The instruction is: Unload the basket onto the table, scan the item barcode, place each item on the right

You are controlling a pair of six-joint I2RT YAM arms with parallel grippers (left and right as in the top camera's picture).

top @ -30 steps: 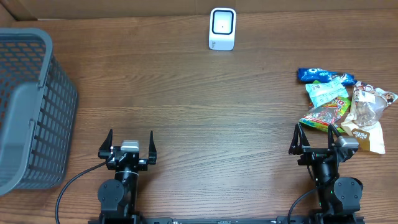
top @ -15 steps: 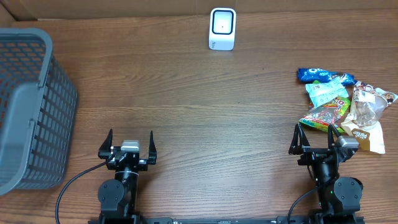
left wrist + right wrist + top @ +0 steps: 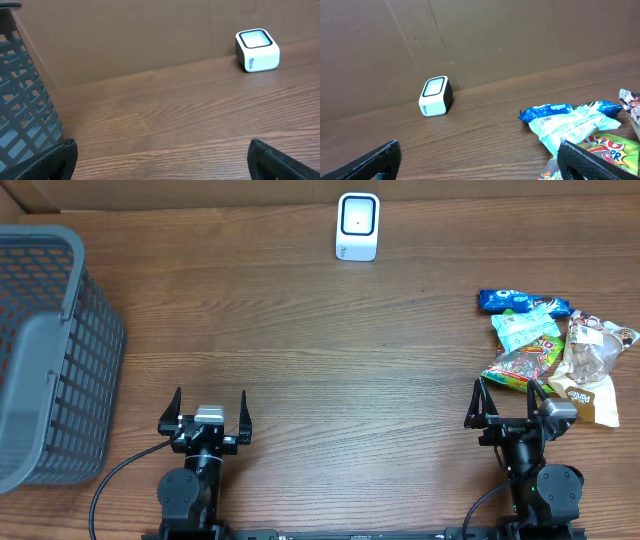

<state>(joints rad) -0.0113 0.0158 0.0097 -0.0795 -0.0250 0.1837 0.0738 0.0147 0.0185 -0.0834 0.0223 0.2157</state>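
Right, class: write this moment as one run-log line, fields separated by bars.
left gripper: open, empty | right gripper: open, empty | snacks: piled by right gripper, untouched | scanner: far edge, upright | basket: left

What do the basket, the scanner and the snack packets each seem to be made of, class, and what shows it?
Basket: probably moulded grey plastic, matte, with an even lattice of openings.
Scanner: likely smooth white plastic, slightly glossy, with rounded corners and a dark-rimmed window.
Snack packets: seemingly thin printed plastic film or foil, given the crinkles and glints.
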